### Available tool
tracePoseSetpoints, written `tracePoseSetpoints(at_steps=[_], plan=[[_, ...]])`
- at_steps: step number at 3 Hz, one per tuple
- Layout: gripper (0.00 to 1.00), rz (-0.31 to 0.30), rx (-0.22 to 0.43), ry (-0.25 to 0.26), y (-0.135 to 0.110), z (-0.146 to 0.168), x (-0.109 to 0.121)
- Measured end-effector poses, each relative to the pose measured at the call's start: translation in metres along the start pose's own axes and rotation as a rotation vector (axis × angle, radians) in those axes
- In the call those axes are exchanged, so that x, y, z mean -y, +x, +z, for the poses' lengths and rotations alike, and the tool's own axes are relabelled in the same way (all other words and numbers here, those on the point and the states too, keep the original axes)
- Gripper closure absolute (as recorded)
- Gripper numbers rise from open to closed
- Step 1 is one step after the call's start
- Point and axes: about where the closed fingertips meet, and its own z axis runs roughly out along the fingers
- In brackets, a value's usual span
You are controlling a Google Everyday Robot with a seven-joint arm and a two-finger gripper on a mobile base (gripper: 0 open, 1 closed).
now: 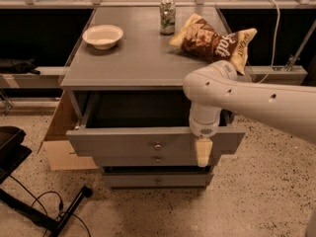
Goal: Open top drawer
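Hanging the cream-coloured pincer (204,153) tip-down from a thick white robot arm (247,100), reaching in from the right. Holding the pincer's jaws wide apart, starting to close.

Dangling just in front of the wide, grey-painted wooden top drawer (123,142), over the right part of its front panel and crossing its lower edge. Touching the panel or hanging just clear of it, impossible telling. Standing pulled well out of the grey cabinet (138,63), directly behind the pincer, and baring a deep, dark box up and to the pincer's left. Carrying a small round metal knob (157,146) mid-panel, to the pincer's left.

Stacking beneath it a shallower grey middle drawer (128,160), level with the pincer's tip and to its left, and a narrow grey bottom drawer (128,180), below the pincer.

Bearing on the cabinet top, above and beyond the pincer, a crinkled brown crisp bag (210,37) almost straight above. Also bearing an upright pale green drinks can (167,17) up and slightly left, and a shallow cream bowl (102,35) far up-left, all well apart from the pincer.

Flanking the cabinet with brown cardboard (58,122) far to the pincer's left. Trailing a black cable (49,201) across the speckled floor (256,196), down and left of the pincer.
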Motion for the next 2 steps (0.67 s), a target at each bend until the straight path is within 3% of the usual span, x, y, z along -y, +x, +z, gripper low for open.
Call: tracePoseSetpoints(at_steps=[1,2], plan=[[0.42,0.045,0.001,-0.065,-0.003,0.016,-0.033],[0.65,0.057,-0.008,-0.092,-0.007,0.016,-0.051]])
